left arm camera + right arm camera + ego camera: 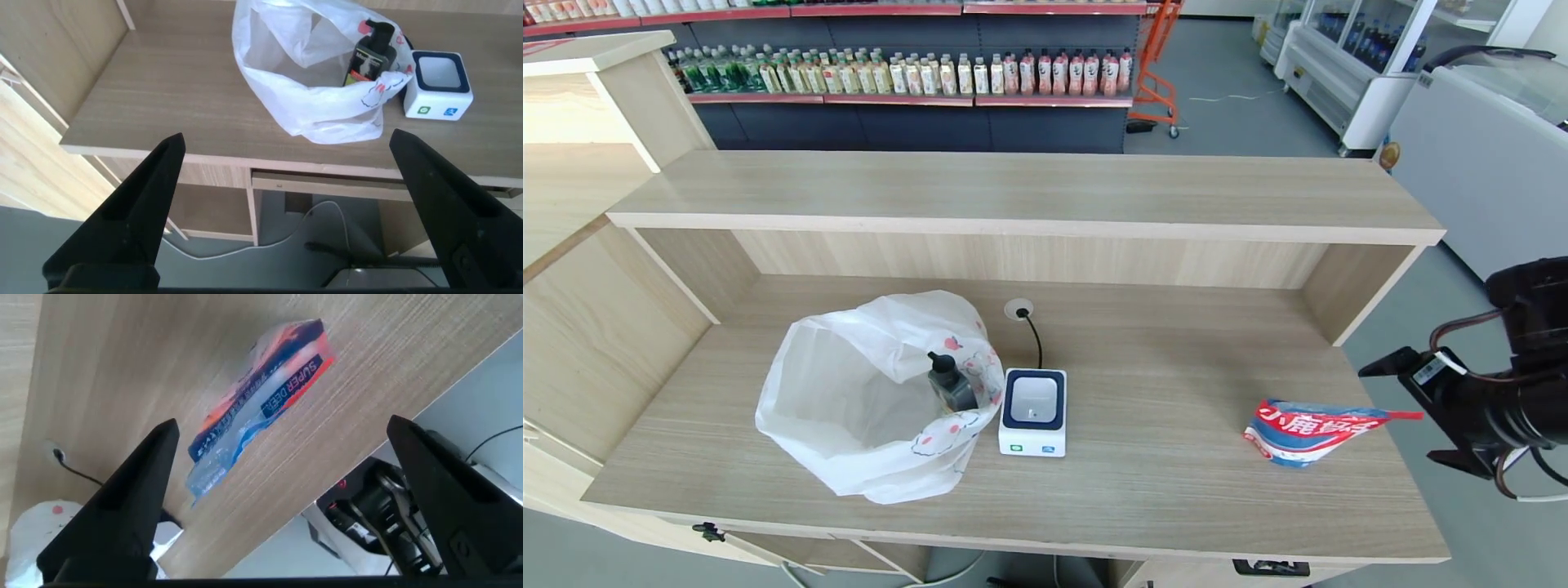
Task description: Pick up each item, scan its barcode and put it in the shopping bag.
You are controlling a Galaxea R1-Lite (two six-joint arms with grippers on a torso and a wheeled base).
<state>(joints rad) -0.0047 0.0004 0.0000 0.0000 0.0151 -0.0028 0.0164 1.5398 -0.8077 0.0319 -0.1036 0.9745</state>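
The counter (1160, 490) held an open bag (849, 408), ready for things to drop in. The pouch (1307, 433) lay flat, far right, near the right gripper (282, 429), spread wide, maybe to grab it. The scanner (1033, 410) sat beside the bag. A bottle (949, 384) stood inside. The left gripper (288, 140) was wide too.
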